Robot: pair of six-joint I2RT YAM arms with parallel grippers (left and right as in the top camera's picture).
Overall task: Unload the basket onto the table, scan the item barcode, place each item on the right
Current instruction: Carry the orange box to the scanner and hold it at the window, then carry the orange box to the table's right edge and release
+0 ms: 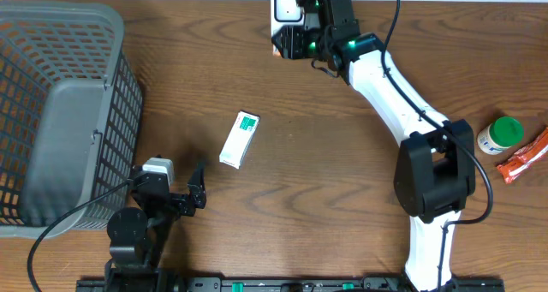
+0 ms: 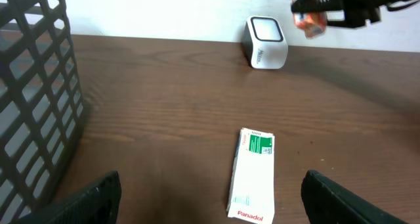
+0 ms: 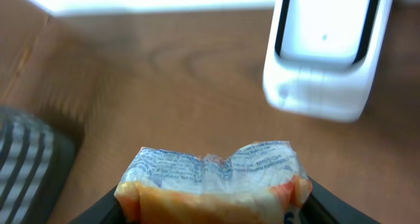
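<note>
right end effector, clamped on crinkly orange plastic packet, should turn its printed face squarely toward white boxy scanner.

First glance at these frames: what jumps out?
The right arm is stretched to the table's far edge, its jaws clamped on an orange packet close to the white scanner. Next comes the white-and-green Panadol box lying alone mid-table, and the big gray basket filling the left side.
</note>
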